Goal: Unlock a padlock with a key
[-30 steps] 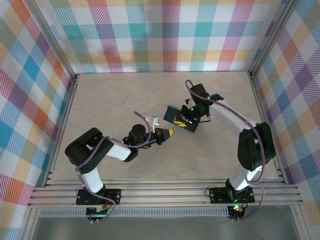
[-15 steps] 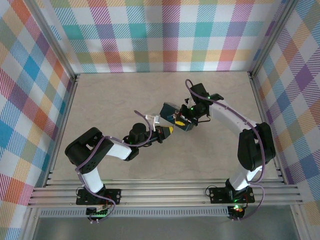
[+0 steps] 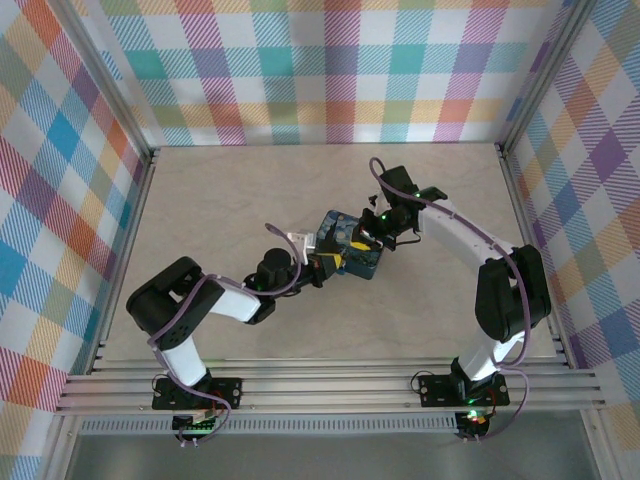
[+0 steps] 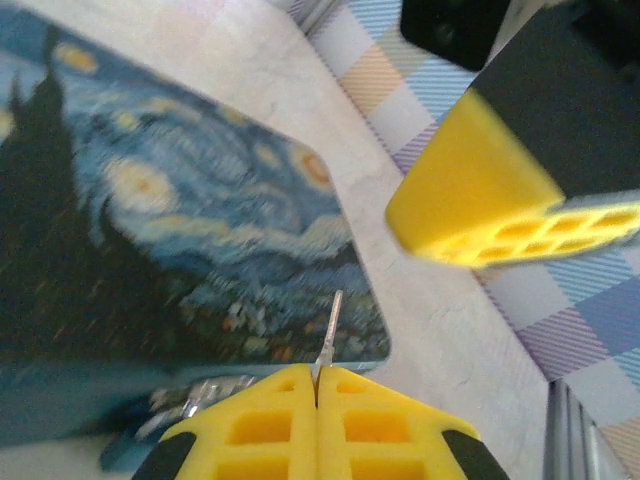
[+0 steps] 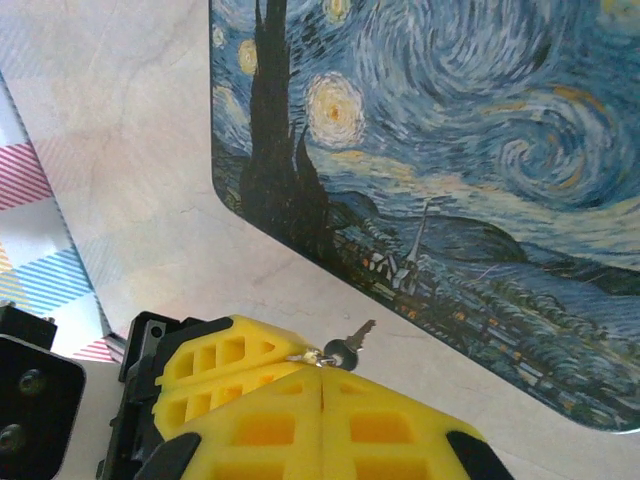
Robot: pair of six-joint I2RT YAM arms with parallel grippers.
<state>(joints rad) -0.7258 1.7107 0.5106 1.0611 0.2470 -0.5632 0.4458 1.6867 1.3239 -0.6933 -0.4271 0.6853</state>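
Slowly: your left hand pinches the key (image 5: 345,345) just beside the painted block (image 5: 480,150); your right hand is closed near it. Square the key to the keyhole, hidden here, before pushing.

The box (image 3: 335,235) now sits further left, toward the surface's centre, and turned more on the diagonal. My left gripper (image 3: 338,262) brings the key (image 4: 330,328) up to its edge; my right gripper (image 3: 362,240) closes fully.
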